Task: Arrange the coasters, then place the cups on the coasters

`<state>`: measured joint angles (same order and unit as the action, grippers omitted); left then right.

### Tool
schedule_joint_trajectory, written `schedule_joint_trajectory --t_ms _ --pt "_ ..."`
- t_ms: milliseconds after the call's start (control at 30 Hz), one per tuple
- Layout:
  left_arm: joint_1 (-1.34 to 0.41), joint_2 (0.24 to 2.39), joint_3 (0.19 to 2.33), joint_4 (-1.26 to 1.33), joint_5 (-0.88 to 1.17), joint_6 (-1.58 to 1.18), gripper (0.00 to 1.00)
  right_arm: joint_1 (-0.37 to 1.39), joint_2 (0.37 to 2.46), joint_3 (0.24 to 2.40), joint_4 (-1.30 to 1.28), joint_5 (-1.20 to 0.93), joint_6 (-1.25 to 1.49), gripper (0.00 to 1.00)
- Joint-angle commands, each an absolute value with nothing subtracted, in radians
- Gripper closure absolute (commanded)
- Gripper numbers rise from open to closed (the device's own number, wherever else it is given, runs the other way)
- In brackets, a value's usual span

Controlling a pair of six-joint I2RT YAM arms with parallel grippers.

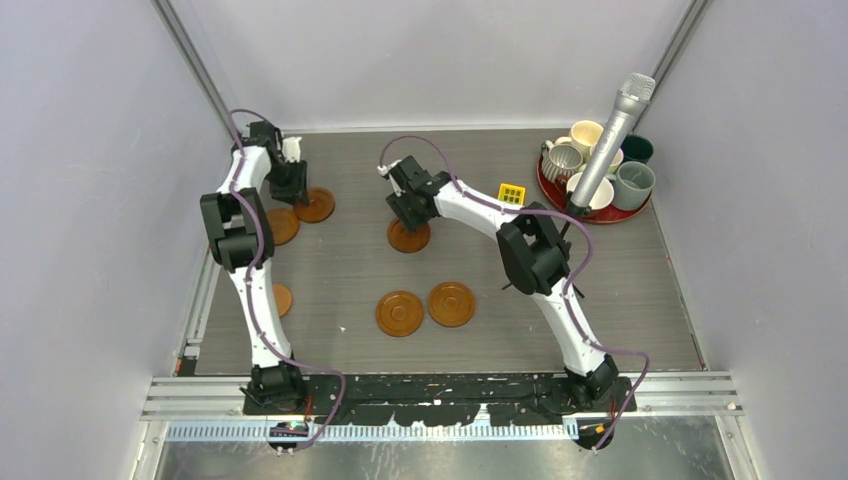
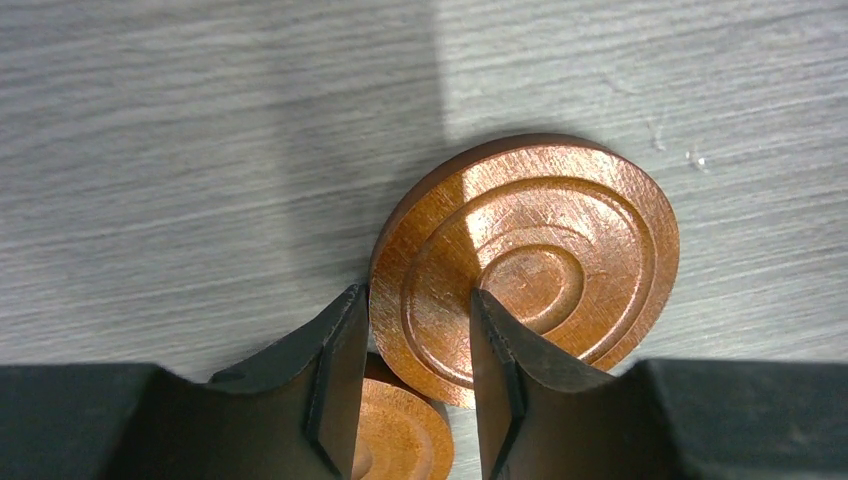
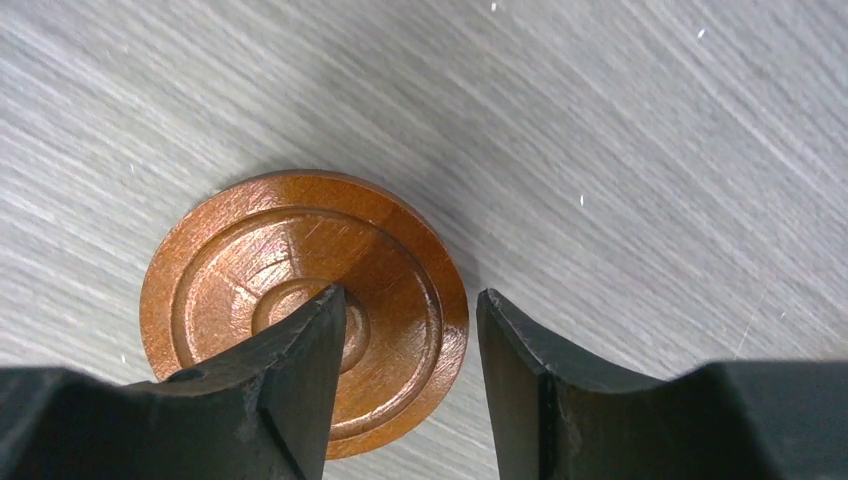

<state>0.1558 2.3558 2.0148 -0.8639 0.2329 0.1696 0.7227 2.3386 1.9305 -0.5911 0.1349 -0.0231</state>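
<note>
Brown wooden coasters lie spread over the grey table. My left gripper (image 1: pixel 290 185) (image 2: pixel 418 293) is shut on the rim of a coaster (image 2: pixel 560 250) (image 1: pixel 316 205): one finger is against its outer edge, the other on its grooved face. That coaster is tilted and overlaps a second coaster (image 2: pixel 400 440) (image 1: pixel 282 226). My right gripper (image 1: pixel 408 208) (image 3: pixel 411 293) hangs open low over another coaster (image 3: pixel 250 270) (image 1: pixel 408 238). Its left finger covers the centre ring and its right finger stands just outside the rim. The cups (image 1: pixel 595 165) stand together at the back right.
The cups sit on a glossy red tray (image 1: pixel 545 190), with a silver microphone (image 1: pixel 612 135) leaning over them. A small yellow block (image 1: pixel 512 193) lies near the tray. Two coasters (image 1: pixel 399 313) (image 1: pixel 451 303) lie side by side mid-table, and one coaster (image 1: pixel 281 298) beside the left arm.
</note>
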Motion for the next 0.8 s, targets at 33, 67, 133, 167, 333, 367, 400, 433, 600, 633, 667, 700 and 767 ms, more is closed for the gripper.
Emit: schedule_joint_trajectory --t_ms 33,67,133,167,333,367,400,433,600,633,667,700,767 --pt "0.134 2.288 1.939 -0.873 0.256 0.186 0.62 0.72 2.434 2.026 -0.574 0.206 -0.002 0.46" --pt "0.127 2.281 1.931 -0.872 0.257 0.187 0.62 0.718 2.444 2.042 -0.573 0.222 -0.001 0.47" --pt "0.111 2.272 1.916 -0.873 0.256 0.187 0.63 0.715 2.463 2.067 -0.568 0.248 -0.001 0.49" --pt "0.102 2.269 1.91 -0.87 0.255 0.184 0.63 0.711 2.471 2.077 -0.566 0.261 -0.001 0.5" --pt "0.058 2.268 1.897 -0.847 0.258 0.151 0.64 0.679 2.469 2.068 -0.564 0.291 -0.014 0.51" --pt "0.048 2.273 1.901 -0.844 0.256 0.145 0.63 0.669 2.465 2.06 -0.565 0.291 -0.016 0.51" --pt "0.038 2.279 1.91 -0.842 0.254 0.139 0.64 0.658 2.459 2.051 -0.565 0.288 -0.019 0.51" --pt "0.029 2.287 1.921 -0.841 0.249 0.131 0.63 0.646 2.455 2.04 -0.564 0.287 -0.023 0.51" --pt "-0.016 2.339 2.007 -0.84 0.244 0.08 0.63 0.597 2.449 2.03 -0.563 0.292 -0.039 0.52" --pt "-0.029 2.354 2.023 -0.842 0.245 0.075 0.63 0.589 2.45 2.032 -0.563 0.296 -0.041 0.52" --pt "-0.038 2.363 2.037 -0.847 0.245 0.074 0.63 0.584 2.453 2.032 -0.561 0.297 -0.043 0.52" --pt "-0.048 2.37 2.049 -0.852 0.242 0.077 0.62 0.582 2.452 2.033 -0.559 0.296 -0.045 0.52" --pt "-0.067 2.379 2.06 -0.854 0.226 0.083 0.62 0.579 2.449 2.032 -0.558 0.292 -0.049 0.52"
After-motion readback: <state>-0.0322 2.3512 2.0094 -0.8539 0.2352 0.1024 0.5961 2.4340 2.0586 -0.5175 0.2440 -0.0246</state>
